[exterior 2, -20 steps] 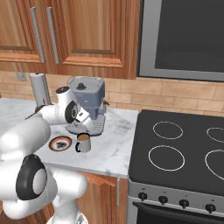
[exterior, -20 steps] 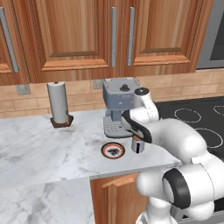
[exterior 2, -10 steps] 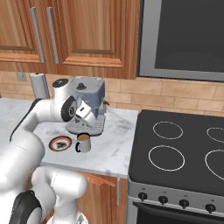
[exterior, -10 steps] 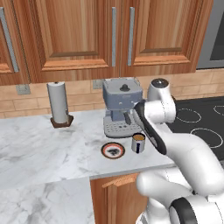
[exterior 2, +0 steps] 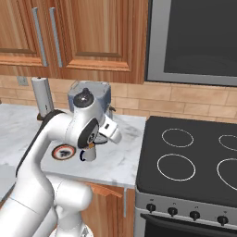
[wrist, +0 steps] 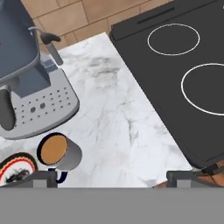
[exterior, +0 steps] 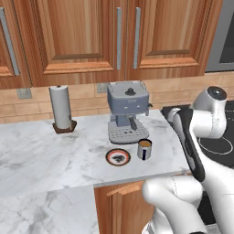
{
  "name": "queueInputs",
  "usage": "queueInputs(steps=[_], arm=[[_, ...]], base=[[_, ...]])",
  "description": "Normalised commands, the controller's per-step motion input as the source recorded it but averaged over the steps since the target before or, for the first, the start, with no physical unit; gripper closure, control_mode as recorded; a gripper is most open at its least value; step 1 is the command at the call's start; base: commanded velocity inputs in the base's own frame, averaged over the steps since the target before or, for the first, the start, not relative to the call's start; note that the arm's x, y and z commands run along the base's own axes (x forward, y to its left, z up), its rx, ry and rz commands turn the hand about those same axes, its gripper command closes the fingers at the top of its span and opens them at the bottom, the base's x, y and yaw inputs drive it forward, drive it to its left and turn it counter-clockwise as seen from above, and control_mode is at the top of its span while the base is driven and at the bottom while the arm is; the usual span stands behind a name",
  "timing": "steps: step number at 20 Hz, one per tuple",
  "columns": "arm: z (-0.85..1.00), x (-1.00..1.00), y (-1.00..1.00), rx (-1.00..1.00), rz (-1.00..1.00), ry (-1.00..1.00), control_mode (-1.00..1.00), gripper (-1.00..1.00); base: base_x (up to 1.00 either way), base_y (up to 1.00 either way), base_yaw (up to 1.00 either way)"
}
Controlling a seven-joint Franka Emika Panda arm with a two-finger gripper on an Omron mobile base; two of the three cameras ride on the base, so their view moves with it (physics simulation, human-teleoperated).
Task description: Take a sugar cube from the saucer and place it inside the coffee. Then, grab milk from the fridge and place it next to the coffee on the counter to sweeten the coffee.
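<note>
Left base view: saucer (exterior: 118, 156) sits on the counter (exterior: 45, 155) near the front edge, the coffee (exterior: 144, 149) just right of it, apart or barely touching — cannot tell. Espresso machine (exterior: 128, 112) stands right behind both, paper towel roll (exterior: 61, 108) far left by the wall. The arm's white links rise at right, over the stove edge. Saucer centre looks dark; whether a cube lies on it is too small to tell.

Right base view: the arm's wrist covers only the top of the mug, saucer (exterior 2: 64, 152) peeks out at its left. Stove (exterior 2: 194, 162) fills the right.

Hand view: gripper (wrist: 113, 180) raised above the counter, jaws spread wide with nothing between them — only the two fingertips (wrist: 37, 179) show at the bottom. Mug (wrist: 59, 152) with its brown surface below left, saucer (wrist: 17, 168) at the corner, stove (wrist: 183, 74) to the right.

Judgement: sugar step looks finished or abandoned; the fridge and milk lie elsewhere. Risk — swinging the arm away low could clip the mug or the machine's steam wand (wrist: 51, 46) and spill coffee; the arm is well clear of the mug now.
</note>
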Motion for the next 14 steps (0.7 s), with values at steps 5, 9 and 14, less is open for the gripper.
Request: queueInputs(steps=[5,9,14], arm=[[0.0,-0.04,-0.08,0.0,0.01,-0.01,-1.0,-1.0],[0.0,-0.13,0.0,0.0,0.0,0.0,1.0,-1.0],[0.0,0.0,0.0,0.0,0.0,0.0,1.0,-1.0]], base=[[0.0,0.0,0.0],[-0.16,0.0,0.0],[-0.85,-0.15,-0.21]])
